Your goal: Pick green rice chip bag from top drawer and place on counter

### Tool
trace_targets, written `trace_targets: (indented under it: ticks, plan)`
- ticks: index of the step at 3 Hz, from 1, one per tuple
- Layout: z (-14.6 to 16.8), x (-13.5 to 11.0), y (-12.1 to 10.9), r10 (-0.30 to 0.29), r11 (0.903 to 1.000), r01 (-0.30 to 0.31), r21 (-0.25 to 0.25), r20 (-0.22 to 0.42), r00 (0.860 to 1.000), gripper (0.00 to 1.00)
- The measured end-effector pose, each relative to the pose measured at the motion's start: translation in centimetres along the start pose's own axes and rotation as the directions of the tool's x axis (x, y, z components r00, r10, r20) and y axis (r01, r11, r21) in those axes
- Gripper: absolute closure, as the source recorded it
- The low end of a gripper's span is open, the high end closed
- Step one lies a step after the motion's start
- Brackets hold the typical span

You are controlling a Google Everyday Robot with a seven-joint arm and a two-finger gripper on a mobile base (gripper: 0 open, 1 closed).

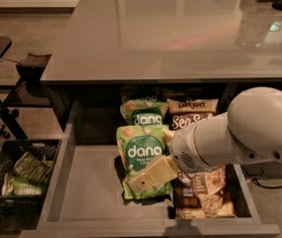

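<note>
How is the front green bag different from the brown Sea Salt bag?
The light green crinkly bag says dang; the brown-and-cream bag says Sea Salt. The cream gripper is over the green bag; the brown-and-cream bag lies farther back. Both lie in the dark grey drawer.

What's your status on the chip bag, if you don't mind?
Gripper in top drawer, over front green rice chip bag. Bag inside drawer. Second green bag behind; Sea Salt bag beside.
</note>
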State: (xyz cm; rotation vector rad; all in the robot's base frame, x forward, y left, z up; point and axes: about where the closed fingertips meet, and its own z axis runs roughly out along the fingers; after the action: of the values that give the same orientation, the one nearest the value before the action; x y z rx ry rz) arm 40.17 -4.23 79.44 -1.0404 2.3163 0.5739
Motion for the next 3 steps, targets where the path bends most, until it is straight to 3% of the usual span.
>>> trace_targets:
  ticks: [1, 2, 3]
  plan:
    - [2.3, 1.0, 1.0, 0.076, 0.9969, -0.076, 0.02, 0.035, 0.997, 0.0]
    - [4.8, 1.4, 0.6, 0.133, 0.9852, -0.14, 0.099, 0.075, 0.988, 0.0]
    - [6.7, 1.4, -0.8, 0.12, 0.9741, -0.142, 0.176, 0.127, 0.985, 0.0]
